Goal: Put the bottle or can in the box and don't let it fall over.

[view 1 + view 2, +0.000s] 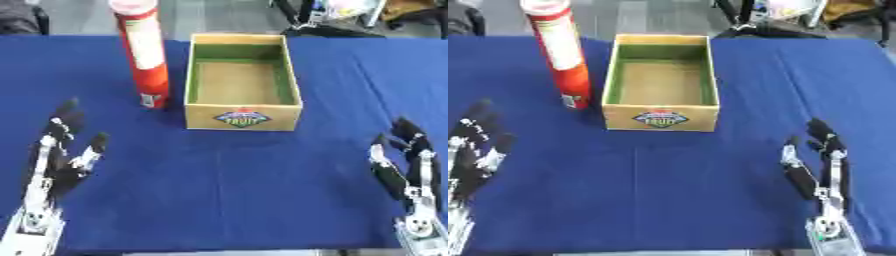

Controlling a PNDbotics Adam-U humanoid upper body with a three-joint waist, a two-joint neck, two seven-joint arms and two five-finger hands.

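Note:
A tall red can (146,55) with a white label and a pale lid stands upright on the blue table, just left of the box. The box (242,82) is open-topped cardboard with green inner walls, a bare floor and a fruit logo on its front. Nothing lies inside it. My left hand (54,160) rests open near the lower left corner, fingers pointing up, well short of the can. My right hand (820,167) rests open near the lower right corner, apart from the box.
A blue cloth (219,185) covers the table, whose front edge runs along the bottom of the view. Beyond the far edge are grey floor, black stand legs (306,22) and clutter.

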